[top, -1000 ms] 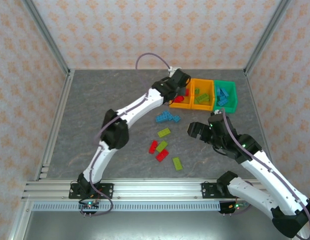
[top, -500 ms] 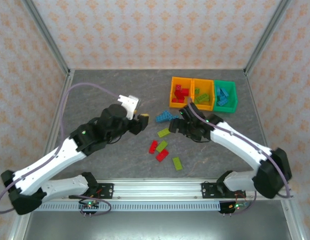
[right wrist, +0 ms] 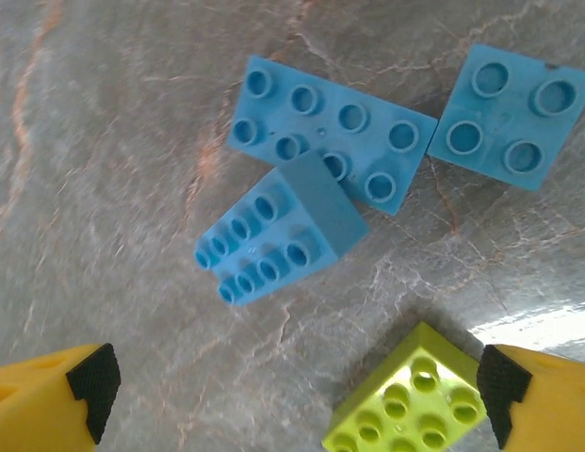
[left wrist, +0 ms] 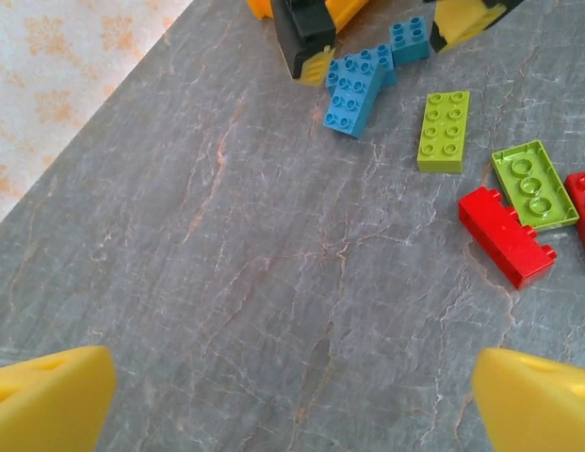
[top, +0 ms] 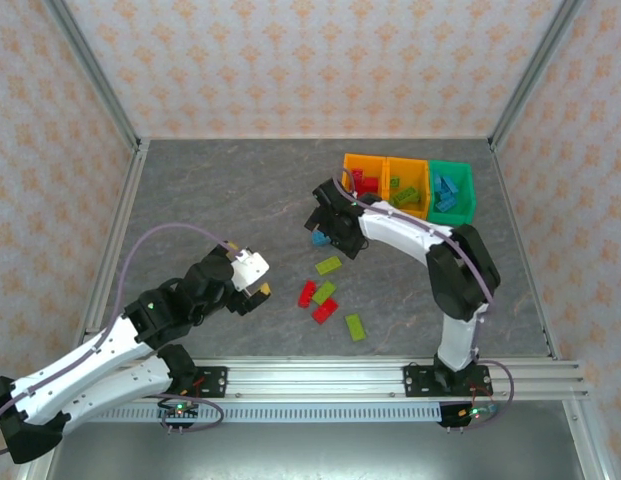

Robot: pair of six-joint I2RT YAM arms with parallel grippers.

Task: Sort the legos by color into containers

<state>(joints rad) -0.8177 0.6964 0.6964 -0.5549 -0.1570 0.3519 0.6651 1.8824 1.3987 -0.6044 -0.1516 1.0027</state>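
Loose legos lie mid-table: a blue cluster [top: 318,240], a lime brick [top: 329,265], two red ones [top: 307,293] [top: 325,310] and further lime ones [top: 324,292] [top: 356,327]. My right gripper [top: 325,227] hovers open over the blue cluster; its wrist view shows a flat blue brick [right wrist: 334,132], a tipped blue brick [right wrist: 278,231], a square blue one [right wrist: 509,113] and a lime brick [right wrist: 414,400], none between its fingers [right wrist: 52,400]. My left gripper [top: 258,292] is open and empty over bare table [left wrist: 292,414]. The containers stand at the back right: orange [top: 346,190], orange [top: 407,212], green [top: 465,210], with legos inside.
Metal frame posts and patterned walls close off the table on three sides. An aluminium rail [top: 310,378] runs along the near edge. The left wrist view shows the right gripper's black-and-yellow fingers [left wrist: 306,38] beside the blue bricks [left wrist: 353,89].
My left arm has pulled back from the orange bin to the near left. My right arm has swung left and now sits over the blue legos.
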